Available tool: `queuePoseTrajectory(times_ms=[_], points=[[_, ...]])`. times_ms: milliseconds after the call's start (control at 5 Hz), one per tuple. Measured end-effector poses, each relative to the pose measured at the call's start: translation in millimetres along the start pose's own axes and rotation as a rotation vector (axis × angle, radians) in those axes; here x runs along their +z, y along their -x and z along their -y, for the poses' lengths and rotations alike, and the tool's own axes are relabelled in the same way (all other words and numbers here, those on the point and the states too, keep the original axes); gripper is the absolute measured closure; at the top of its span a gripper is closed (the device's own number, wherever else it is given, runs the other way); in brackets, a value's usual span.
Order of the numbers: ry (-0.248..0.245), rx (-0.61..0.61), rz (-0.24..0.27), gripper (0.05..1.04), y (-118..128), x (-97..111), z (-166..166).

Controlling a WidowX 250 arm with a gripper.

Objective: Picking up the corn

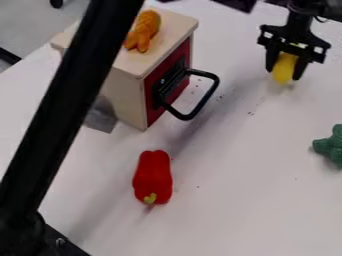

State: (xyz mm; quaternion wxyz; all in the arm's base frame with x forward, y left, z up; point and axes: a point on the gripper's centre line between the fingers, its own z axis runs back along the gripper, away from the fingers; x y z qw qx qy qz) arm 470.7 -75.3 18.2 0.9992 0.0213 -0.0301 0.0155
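Camera view: corn gripped btwn fingers, upper R

Arm (298, 19) comes in at top edge, R side, w/ gripper (284, 75) pointing down over the white tabletop (234, 200), well apart from the box. Fingers (272, 57) part-open, only approx. the corn's width, one on each side, closed on the yellow corn (285, 67). Corn's long axis runs near upright, roughly in line w/ the fingers, slight tilt; rounded lower end pokes down btwn the tips, upper end partly hidden by the gripper. Can't tell which end is the tip, or if it touches the tabletop; faint shadow just below.

Rest: wooden box (125, 95) upper L of ctr, red front (151, 96), black handle (212, 90) sticking out twd R. Orange item (144, 30) lies on box top. Red pepper (153, 175) on tabletop, L of ctr, yellow-green stem end twd the camera. Green item (331, 146) at R edge, partly cut off. Thick black pole (70, 105) runs diagonally down L side, in front of the box.
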Motion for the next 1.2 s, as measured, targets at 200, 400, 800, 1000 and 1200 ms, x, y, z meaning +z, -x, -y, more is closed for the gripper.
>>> queuePoseTrajectory(times_ms=[200,400,800,1000,1200], points=[[0.001,-0.035,-0.023,0.450,-0.2,-7.0,26.0],[-0.003,-0.033,-0.034,0.383,1.8,-11.4,31.6],[-0.003,0.002,-0.036,0.087,3.1,-12.5,25.5],[0.008,0.009,0.008,0.087,-2.6,12.3,24.0],[0.012,0.018,0.055,0.087,-7.0,36.2,22.3]])
